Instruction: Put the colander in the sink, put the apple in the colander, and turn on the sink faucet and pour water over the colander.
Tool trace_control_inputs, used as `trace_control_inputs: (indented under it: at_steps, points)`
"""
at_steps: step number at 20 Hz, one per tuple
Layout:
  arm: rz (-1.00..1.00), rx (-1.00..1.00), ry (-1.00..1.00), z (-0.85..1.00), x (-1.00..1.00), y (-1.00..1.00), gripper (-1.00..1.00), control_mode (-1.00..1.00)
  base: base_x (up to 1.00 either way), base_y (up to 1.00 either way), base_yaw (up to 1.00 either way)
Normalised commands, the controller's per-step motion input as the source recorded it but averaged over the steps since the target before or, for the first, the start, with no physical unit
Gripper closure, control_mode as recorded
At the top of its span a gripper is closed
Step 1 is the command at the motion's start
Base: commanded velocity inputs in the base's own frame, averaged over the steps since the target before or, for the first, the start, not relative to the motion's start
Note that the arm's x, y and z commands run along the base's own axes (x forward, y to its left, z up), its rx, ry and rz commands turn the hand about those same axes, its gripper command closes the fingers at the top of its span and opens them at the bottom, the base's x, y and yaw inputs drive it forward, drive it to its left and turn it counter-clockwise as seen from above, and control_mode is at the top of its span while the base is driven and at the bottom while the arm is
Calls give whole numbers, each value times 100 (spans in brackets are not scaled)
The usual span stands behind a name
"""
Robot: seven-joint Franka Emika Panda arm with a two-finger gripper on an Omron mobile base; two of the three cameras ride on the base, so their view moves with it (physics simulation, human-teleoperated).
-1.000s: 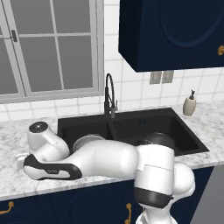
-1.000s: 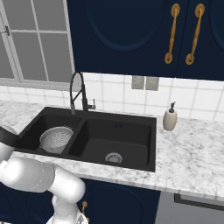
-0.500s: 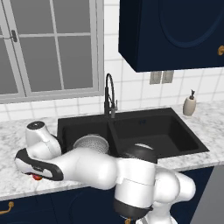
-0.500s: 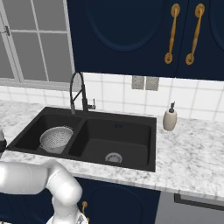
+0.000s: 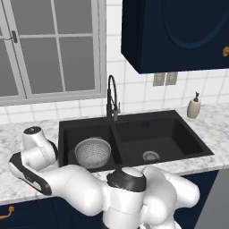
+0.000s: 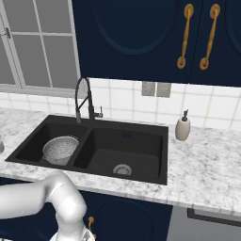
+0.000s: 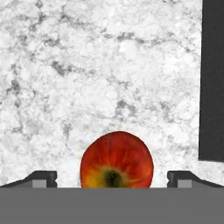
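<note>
Apple (image 7: 116, 159) lying at bottom centre of the hand view on the marble surface (image 7: 87, 78), between wide-open jaws, fingertips (image 7: 43, 178) apart from it on both sides, gripping nothing. Looking firm, smooth, rounded and light; likely slipping unless pinched across its widest middle. Colander (image 5: 92, 152) sitting in the lower-left basin of the sink (image 5: 179, 134) in the left base view, not yet holding fruit. Sink faucet (image 5: 112, 96) standing behind, showing no water.

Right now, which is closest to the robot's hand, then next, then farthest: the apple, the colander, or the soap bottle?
1. Apple: on the counter, right between the open gripper fingers.
2. Colander: in the sink's left basin.
3. Soap bottle: far right, on the counter.
</note>
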Motion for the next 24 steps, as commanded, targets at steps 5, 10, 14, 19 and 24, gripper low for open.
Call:
trace_control_inputs:
  at_steps: [5,10,14,19,24]
  points:
    - [-7,0,0,-27,0,0,-100,-100,0,0,0]
    - [-7,0,2,-30,0,0,-100,-100,0,0,0]
    - [-5,0,10,-31,4,0,100,-100,0,0,0]
    - [0,0,2,7,17,-17,100,-100,0,0,0]
    - [0,0,0,36,28,-52,100,-100,0,0,0]
